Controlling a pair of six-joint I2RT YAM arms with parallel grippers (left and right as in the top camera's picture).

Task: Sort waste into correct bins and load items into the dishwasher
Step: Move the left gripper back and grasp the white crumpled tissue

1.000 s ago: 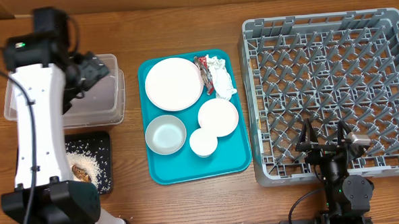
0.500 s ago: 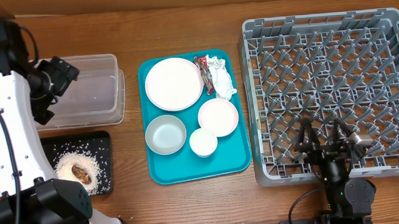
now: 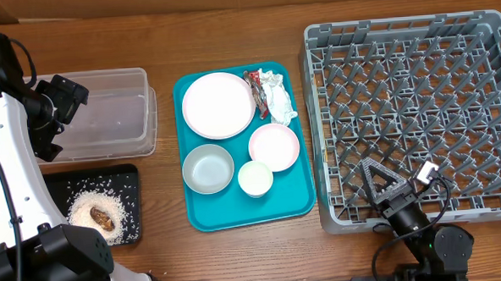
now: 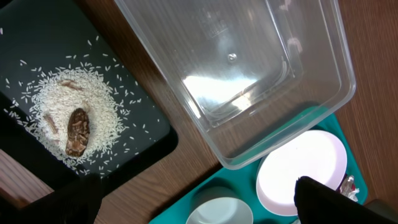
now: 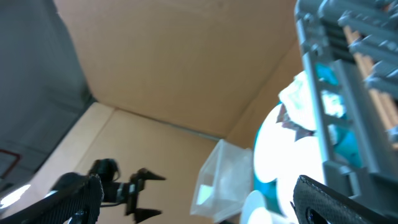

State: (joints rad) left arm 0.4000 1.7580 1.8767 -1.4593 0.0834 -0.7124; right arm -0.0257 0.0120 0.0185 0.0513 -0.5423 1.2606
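Two grippers, both spread wide, neither holding anything.

Overhead:
- The left gripper hangs over the left end of the clear plastic rectangular tub, which looks empty.
- The right gripper hangs above the near edge of the large square grey plastic dish rack. No ware stands on its pegs.
- Loose white rice grains and a small brown food lump lie in the shallow black rectangular tray.
- The flat teal tray carries a flat white plate, a pale pink bowl, a grey-white bowl and a small white cup.
- A crumpled white paper napkin and a small red shiny snack wrapper lie at that tray's far right corner. They touch each other and sit just beside the plate.

Left wrist: dark fingers show at the bottom corners, well apart. The tub, the rice tray and the plate lie below, with nothing between the fingers.

Right wrist: the view is tilted upward and blurred, with the rack wall at right. The fingers stand apart with nothing between them.

Judgement:
- The food waste looks sorted. The paper waste is likely the step in hand, probably bound for the tub, and the right arm is the nearer.
- Come down on the napkin's bulk from above, with the jaws set so neither finger strikes the plate rim.
- Take the wrapper separately. It is thin and shiny and may slip, so pinch a raised fold.
- Lift clear before swinging across, or the plate may get nudged.
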